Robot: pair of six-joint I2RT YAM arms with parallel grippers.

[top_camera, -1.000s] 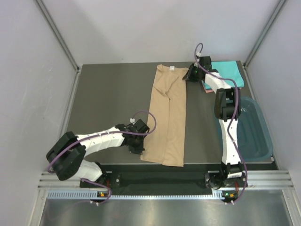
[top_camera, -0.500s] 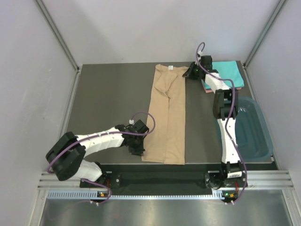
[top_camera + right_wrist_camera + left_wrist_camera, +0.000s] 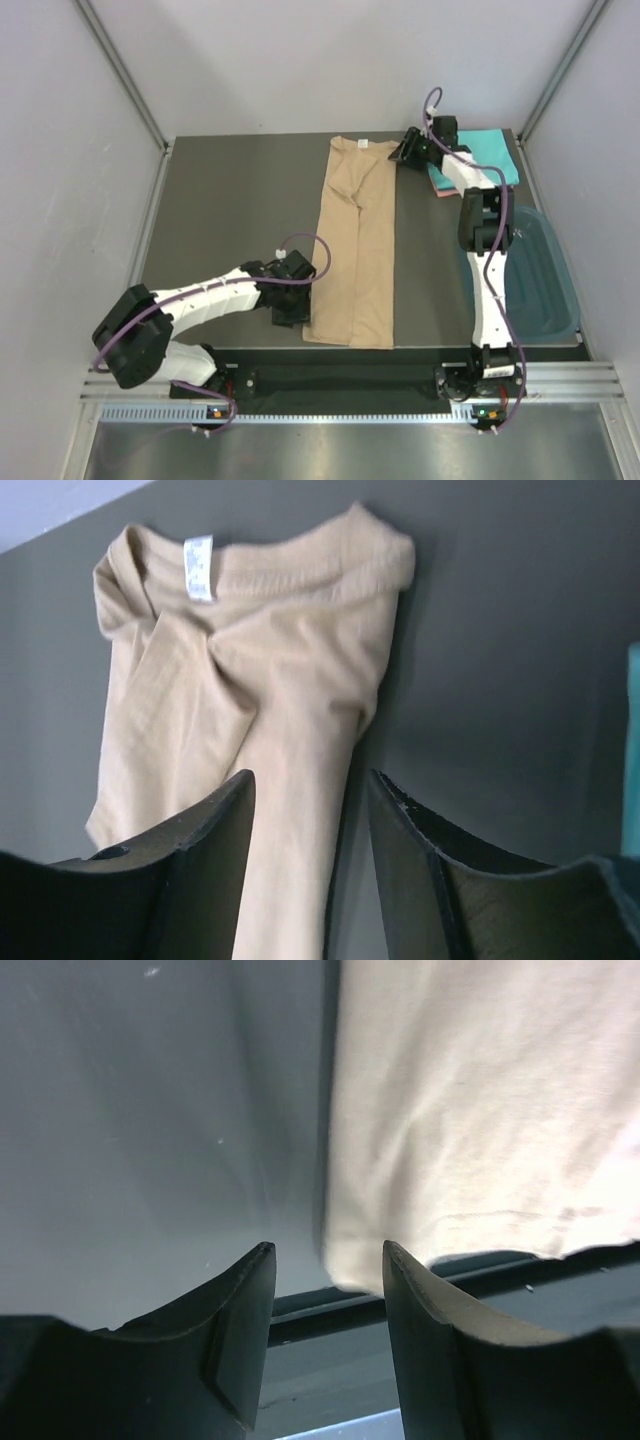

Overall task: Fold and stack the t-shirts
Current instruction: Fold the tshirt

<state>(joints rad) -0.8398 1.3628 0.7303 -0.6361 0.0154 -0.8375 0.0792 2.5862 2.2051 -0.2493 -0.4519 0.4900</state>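
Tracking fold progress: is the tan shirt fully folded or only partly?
Partly. The tan shirt lies as a long narrow strip, sides turned in, collar far, hem at the near edge of the table; no crosswise fold.

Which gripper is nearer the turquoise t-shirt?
The right gripper, just beside the turquoise t-shirt at the far edge. The left gripper sits near the front edge, far off.

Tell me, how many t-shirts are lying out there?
3. A tan t-shirt lies folded lengthwise in the middle; a turquoise t-shirt sits folded at the far right corner; a salmon-pink t-shirt peeks from beneath it. Others could be hidden.
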